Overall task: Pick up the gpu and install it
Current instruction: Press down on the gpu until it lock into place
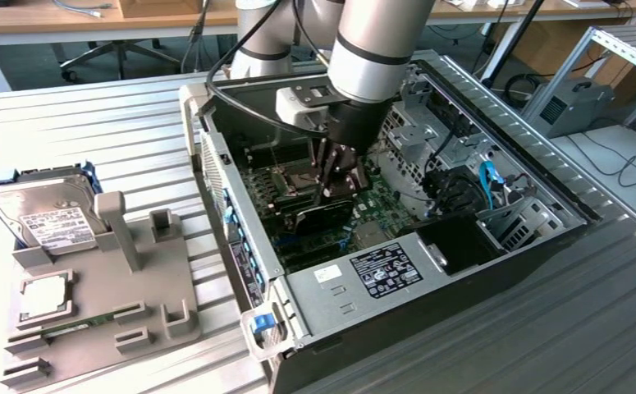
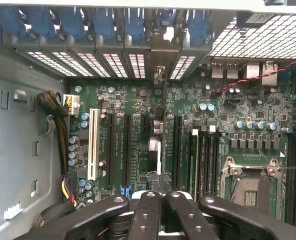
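A robotics lab or workshop. An open computer case (image 1: 405, 246) lies on a slatted metal workbench (image 1: 98, 123), with a grey parts holder (image 1: 110, 304) on the exterior view's left. At the far side stand wooden desks (image 1: 98, 20), an office chair base (image 1: 110, 53) and loose floor cables (image 1: 635, 172).

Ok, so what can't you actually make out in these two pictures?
- Exterior view: whether the gpu sits fully in its slot; its lower edge and the slot can't be made out.
- Wrist view: the gpu's face; it shows edge-on, and the shut jaws hide its near end.
- Exterior view: the hard drive label text, too small to read.
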Robot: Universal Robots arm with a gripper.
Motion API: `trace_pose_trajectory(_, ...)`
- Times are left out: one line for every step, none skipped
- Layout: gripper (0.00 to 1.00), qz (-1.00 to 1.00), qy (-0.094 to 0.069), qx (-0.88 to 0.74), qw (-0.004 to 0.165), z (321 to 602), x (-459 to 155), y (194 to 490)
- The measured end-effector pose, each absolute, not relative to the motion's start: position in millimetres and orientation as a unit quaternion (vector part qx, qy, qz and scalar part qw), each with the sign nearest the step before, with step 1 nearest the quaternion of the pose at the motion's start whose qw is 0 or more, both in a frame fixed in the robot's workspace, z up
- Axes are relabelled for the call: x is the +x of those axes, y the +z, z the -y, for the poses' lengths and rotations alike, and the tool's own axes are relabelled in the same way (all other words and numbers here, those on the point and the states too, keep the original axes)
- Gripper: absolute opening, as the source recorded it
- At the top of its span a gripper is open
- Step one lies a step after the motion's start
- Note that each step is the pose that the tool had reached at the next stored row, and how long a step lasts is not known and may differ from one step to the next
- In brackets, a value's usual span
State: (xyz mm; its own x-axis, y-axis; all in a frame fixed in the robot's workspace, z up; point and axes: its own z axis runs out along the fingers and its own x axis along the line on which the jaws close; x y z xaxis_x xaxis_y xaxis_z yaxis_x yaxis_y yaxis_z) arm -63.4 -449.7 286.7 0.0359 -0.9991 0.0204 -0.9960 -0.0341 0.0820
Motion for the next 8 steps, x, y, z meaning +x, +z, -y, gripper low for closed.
trace_pose_trajectory(0.11, 0.694, -0.021, 0.719, 0.037, 450, -65, 287)
trace_pose_trajectory(0.11, 0.694, -0.021, 0.719, 0.037, 450, -71, 286)
trace_pose_trajectory(0.11, 0.694, -0.021, 0.719, 0.036, 450, -79, 285)
trace_pose_trajectory(0.11, 0.694, -0.021, 0.719, 0.037, 450, -84, 284)
trace_pose_trajectory(0.11, 0.694, -0.021, 0.719, 0.037, 450, -88, 283)
trace_pose_trajectory(0.11, 0.694, -0.021, 0.719, 0.037, 450, -91, 282)
trace_pose_trajectory(0.11, 0.694, -0.021, 0.719, 0.036, 450, -94, 281)
trace_pose_trajectory(0.11, 0.694, -0.021, 0.719, 0.036, 450, -96, 280)
